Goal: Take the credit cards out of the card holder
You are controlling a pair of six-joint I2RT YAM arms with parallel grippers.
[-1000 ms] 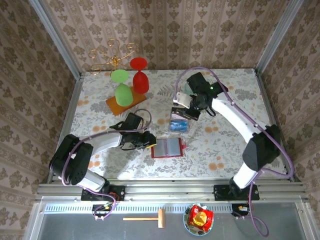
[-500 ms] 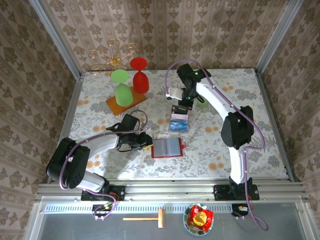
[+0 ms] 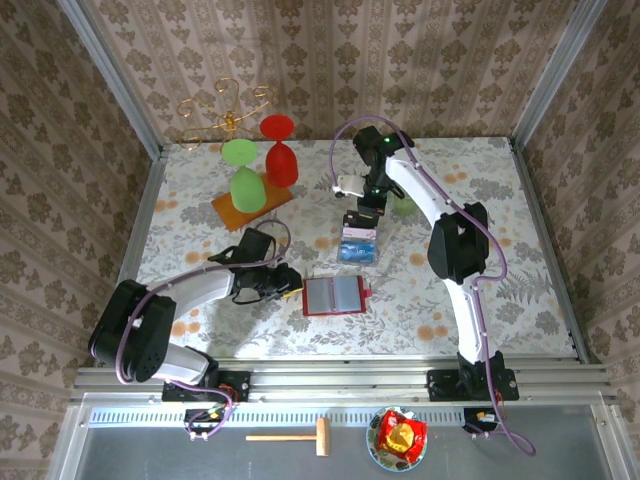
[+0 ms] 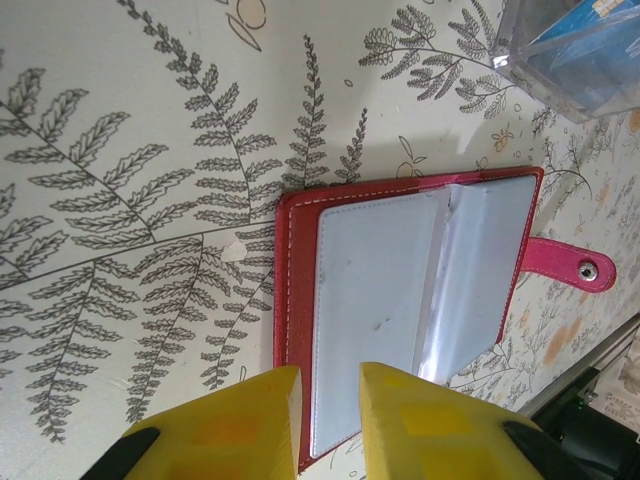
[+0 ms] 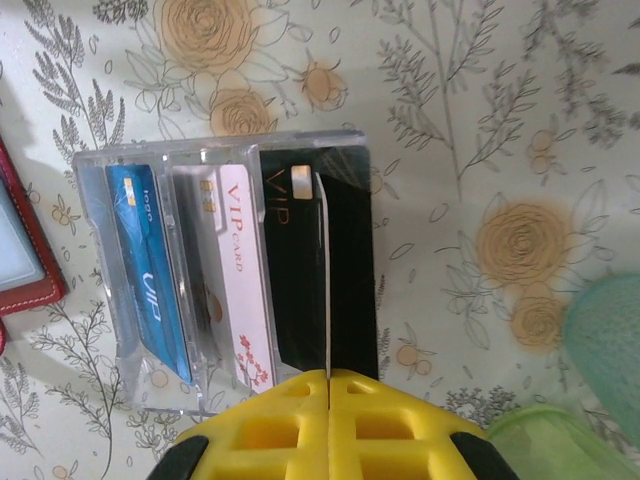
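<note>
The red card holder (image 3: 335,295) lies open and flat on the flowered table; its greyish clear pockets (image 4: 400,290) look empty and its red tab (image 4: 575,268) points right. My left gripper (image 3: 289,283) hovers at its left edge, its yellow jaws (image 4: 330,385) a little apart with the red border showing between them. Behind the holder stands a clear slotted box (image 3: 357,245) holding the credit cards: a blue card (image 5: 150,280), a pale pink card (image 5: 245,290) and a black card (image 5: 295,270). My right gripper (image 5: 329,378) is shut on the black card's near edge above the box (image 5: 100,250).
A green and a red glass stand upside down on an orange board (image 3: 228,212) at the back left, beside a gold wire rack (image 3: 225,110). A pale green lid (image 5: 600,330) lies right of the clear box. The table's front edge runs just beyond the holder.
The right arm has folded back and leftward, its gripper staying over the clear box. The left gripper has drawn slightly left, staying by the holder's left edge.
</note>
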